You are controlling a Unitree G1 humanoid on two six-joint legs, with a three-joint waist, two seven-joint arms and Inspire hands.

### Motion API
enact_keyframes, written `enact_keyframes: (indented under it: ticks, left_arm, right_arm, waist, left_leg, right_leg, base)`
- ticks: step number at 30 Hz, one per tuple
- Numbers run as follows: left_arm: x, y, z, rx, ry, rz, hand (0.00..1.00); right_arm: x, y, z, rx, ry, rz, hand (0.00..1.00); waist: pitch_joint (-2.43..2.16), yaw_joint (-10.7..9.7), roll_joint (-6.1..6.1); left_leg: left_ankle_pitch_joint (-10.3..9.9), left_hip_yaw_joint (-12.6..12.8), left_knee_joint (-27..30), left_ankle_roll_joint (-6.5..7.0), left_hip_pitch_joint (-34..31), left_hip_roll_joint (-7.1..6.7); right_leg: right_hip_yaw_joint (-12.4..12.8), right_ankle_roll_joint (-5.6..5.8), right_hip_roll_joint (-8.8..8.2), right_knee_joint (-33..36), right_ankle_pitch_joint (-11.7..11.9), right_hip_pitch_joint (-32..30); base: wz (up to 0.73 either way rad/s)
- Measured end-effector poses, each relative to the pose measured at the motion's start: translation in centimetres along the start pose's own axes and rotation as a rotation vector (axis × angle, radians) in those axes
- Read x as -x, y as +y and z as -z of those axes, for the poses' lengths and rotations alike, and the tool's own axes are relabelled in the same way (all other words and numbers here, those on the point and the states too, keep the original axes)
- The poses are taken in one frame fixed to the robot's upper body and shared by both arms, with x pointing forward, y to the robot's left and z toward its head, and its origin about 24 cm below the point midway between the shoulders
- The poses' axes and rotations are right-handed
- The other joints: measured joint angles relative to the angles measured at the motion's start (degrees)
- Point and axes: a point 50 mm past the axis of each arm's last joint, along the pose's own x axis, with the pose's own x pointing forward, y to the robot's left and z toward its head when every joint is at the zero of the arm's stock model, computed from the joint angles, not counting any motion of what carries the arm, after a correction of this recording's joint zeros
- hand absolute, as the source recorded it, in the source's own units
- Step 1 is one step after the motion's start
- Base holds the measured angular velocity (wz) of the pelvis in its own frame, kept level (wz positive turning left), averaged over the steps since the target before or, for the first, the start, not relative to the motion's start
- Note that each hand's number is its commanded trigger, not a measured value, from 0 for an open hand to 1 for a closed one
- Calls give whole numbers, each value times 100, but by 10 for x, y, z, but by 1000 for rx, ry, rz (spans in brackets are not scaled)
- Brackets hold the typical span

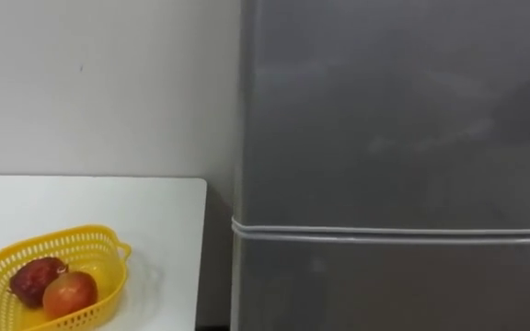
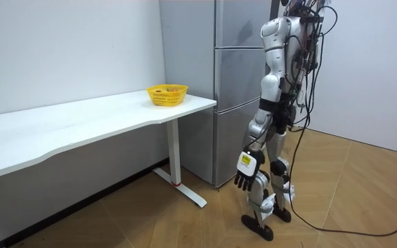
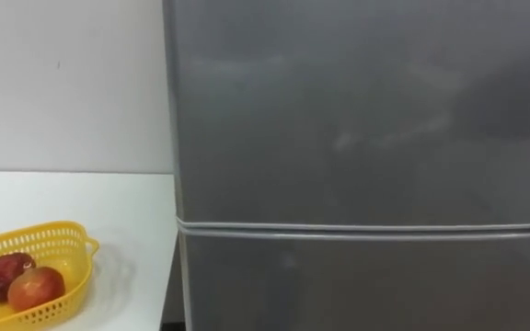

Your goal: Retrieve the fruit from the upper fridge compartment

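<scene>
Entry: standing position, fridge front.

1. Left hand [image 2: 249, 172]. Seen in the room view. It hangs at my side by my thigh, with the fingers [image 2: 242, 183] loosely drooped towards the floor [image 2: 350, 193] and nothing in them.

2. Fridge [image 2: 236, 103]. A grey cabinet standing upright, its long axis vertical. The front points at me, and in the room view I stand close before it. It is ahead of my fingers and rises well above them.

3. Upper door [image 1: 394, 119]. This is the task's item. It is shut and flat-on to my head camera, well above my hanging fingers. What is inside I cannot tell.

4. Seam [image 1: 394, 232]. A pale line running level across the fridge front, between the upper door and the lower door [image 1: 394, 285], which is also shut.

5. Table [image 1: 155, 211]. White, on my left, just beside the fridge. The room view shows its full length running off to that view's left, its top higher than my fingers. The eye views show its far right corner against the wall [image 1: 99, 83].

6. Basket [image 1: 26, 253]. Yellow plastic mesh, on the table near the fridge end, up and to the left of my fingers and well apart from them. The room view gives its place on the table. The eye views give its contents.

7. Contents: a dark red fruit [image 1: 35, 279] and an orange-red fruit [image 1: 70, 292], touching side by side.
</scene>
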Motion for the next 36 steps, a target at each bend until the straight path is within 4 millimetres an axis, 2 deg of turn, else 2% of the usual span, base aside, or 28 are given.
enact_keyframes:
  ticks: [2, 7, 10, 11, 12, 13, 15, 18, 20, 22, 23, 25, 26, 28, 33, 36]
  left_arm:
    - [0, 1, -2, 1, -6, -17, 0]
    - [0, -1, -4, 9, 5, -32, 0]
    - [-1, -1, -7, 30, 1, -44, 0]
    - [-1, -2, -7, 30, 2, -42, 0]
    - [-1, -3, -6, 28, 8, -39, 0]
    - [-1, -4, -6, 33, 13, -37, 0]
    - [0, -6, -4, 68, 21, -40, 0]
    - [1, -5, 1, 103, 27, -44, 0]
    - [1, -6, 0, 103, 31, -35, 0]
    - [1, -7, 1, 104, 35, -22, 0]
    - [1, -7, 1, 103, 35, -20, 0]
    - [0, -7, -3, 100, 31, -15, 0]
    - [0, -7, -4, 100, 30, -14, 0]
    - [-1, -9, -8, 83, 33, -6, 0]
    - [-1, -11, -9, 55, 44, 17, 0]
    - [-2, -14, -14, 23, 38, 30, 0]
  right_arm:
    - [3, -14, 19, 14, 106, 75, 0]
    - [30, -55, 80, -10, 507, 278, 0]
    - [87, -101, 133, 89, 857, 447, 0]
    - [99, -109, 141, 106, 920, 478, 0]
    - [122, -123, 153, 163, 1024, 522, 0]
    - [134, -131, 158, 200, 1073, 546, 0]
    - [181, -159, 169, 334, 1261, 608, 0]
    - [224, -189, 166, 457, 1419, 665, 0]
    - [239, -201, 163, 512, 1475, 677, 0]
    - [254, -208, 161, 604, 1542, 570, 0]
    - [258, -208, 161, 636, 1562, 518, 0]
    - [270, -207, 161, 747, 1637, 274, 0]
    - [272, -208, 161, 769, 1654, 224, 0]
    - [282, -206, 161, 830, 1718, 12, 0]
    - [295, -202, 161, 926, 1806, -350, 0]
    - [298, -196, 162, 957, 1836, -472, 0]
  waist:
    - [-3, -13, 14]
    - [-36, -130, 121]
    - [-13, -103, 235]
    - [-12, -103, 272]
    - [-23, -105, 299]
    - [-34, -103, 345]
    - [-34, -115, 473]
    - [-35, -121, 477]
    - [-36, -114, 454]
    - [-36, -89, 415]
    - [-21, -71, 437]
    - [-12, -14, 406]
    - [-10, 15, 400]
    - [-12, 75, 389]
    - [-5, 153, 405]
    - [10, 204, 435]
  left_leg:
    - [-27, -14, -6, 1, 3, 6]
    - [-65, -108, 46, 29, -6, -5]
    - [-89, -119, 96, 44, -5, 7]
    - [-89, -120, 97, 45, -10, 4]
    - [-89, -121, 98, 48, -6, -6]
    - [-90, -122, 101, 50, -4, -9]
    - [-89, -132, 114, 52, 1, -28]
    - [-83, -116, 123, 46, 12, -90]
    - [-83, -131, 124, 46, 27, -96]
    - [-84, -118, 123, 47, 27, -104]
    - [-84, -113, 120, 48, 24, -103]
    - [-87, -116, 106, 51, 27, -94]
    - [-88, -116, 100, 53, 38, -94]
    - [-92, -144, 80, 59, 65, -95]
    - [-93, -159, 70, 61, 70, -105]
    - [-105, -129, 120, 66, 68, -95]
  right_leg:
    - [0, 0, 5, 16, 0, 12]
    - [-91, 14, -17, 57, 7, 48]
    - [-70, 29, -28, 92, 0, 58]
    - [-70, 35, -33, 91, -4, 56]
    - [-73, 46, -43, 98, -11, 56]
    - [-72, 49, -45, 102, -13, 57]
    - [-72, 66, -63, 101, -50, 70]
    - [-72, 78, -96, 100, -172, 76]
    - [-72, 82, -99, 98, -193, 94]
    - [-67, 85, -100, 107, -195, 102]
    - [-64, 85, -100, 106, -195, 103]
    - [-42, 85, -101, 90, -195, 96]
    - [-36, 85, -102, 87, -195, 94]
    - [-67, 91, -117, 83, -198, 102]
    - [-87, 92, -119, 73, -199, 114]
    - [-82, 90, -117, 83, -198, 115]
  base:
    - [2]
    - [10]
    - [3]
    - [0]
    - [0]
    - [0]
    - [0]
    - [6]
    - [7]
    - [0]
    - [-4]
    - [-2]
    - [0]
    - [5]
    - [1]
    - [-1]
